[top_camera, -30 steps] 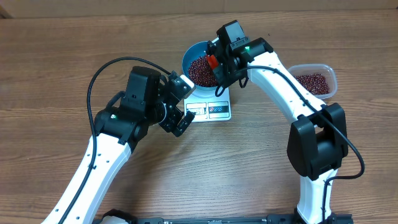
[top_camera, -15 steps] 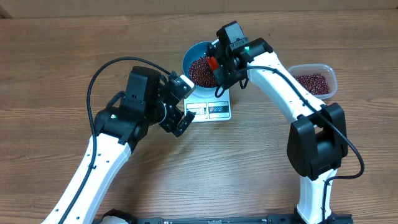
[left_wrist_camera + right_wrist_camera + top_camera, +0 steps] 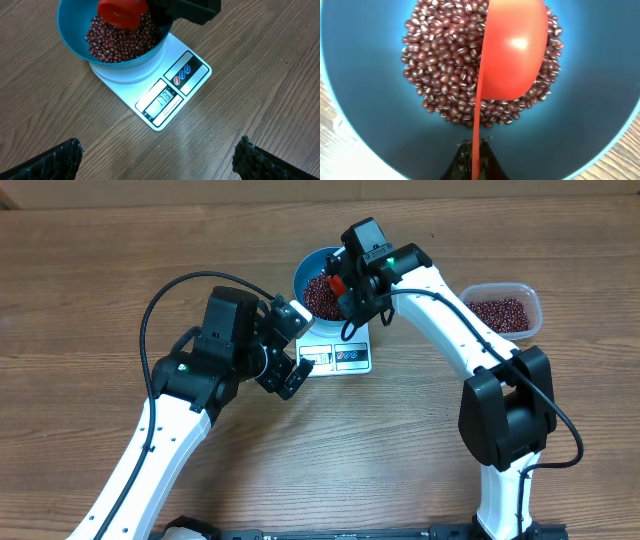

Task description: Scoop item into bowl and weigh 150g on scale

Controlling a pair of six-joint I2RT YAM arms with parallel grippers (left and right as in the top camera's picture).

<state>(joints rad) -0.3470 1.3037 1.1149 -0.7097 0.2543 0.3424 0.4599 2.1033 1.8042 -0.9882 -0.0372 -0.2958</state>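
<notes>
**Scoop over the filled bowl on the scale**

Overhead: the blue bowl (image 3: 303, 272) sits on the far part of the white scale (image 3: 340, 356), whose display edge faces the near side of the table (image 3: 100, 290). A pile of dark red beans (image 3: 318, 293) fills the bottom of the bowl. The right gripper (image 3: 345, 284) hangs over the bowl's right side, its jaws clamped on a red scoop (image 3: 337, 281). The left gripper (image 3: 298, 352) is just left of the scale with its jaws wide apart and nothing between them. A clear tub (image 3: 528, 302) holding more beans stands well to the right.

Left wrist: the two dark fingertips (image 3: 55, 159) show in the bottom corners, far apart, above bare wood. The bowl on the scale lies ahead, with the scoop's red head low over the beans. The display is lit, but its digits are too small to read with certainty.

Right wrist: the scoop's thin handle runs down into the closed fingertips (image 3: 465, 159) at the bottom edge. Its round head covers the right part of the pile, close above it or touching; which, I cannot tell.
</notes>
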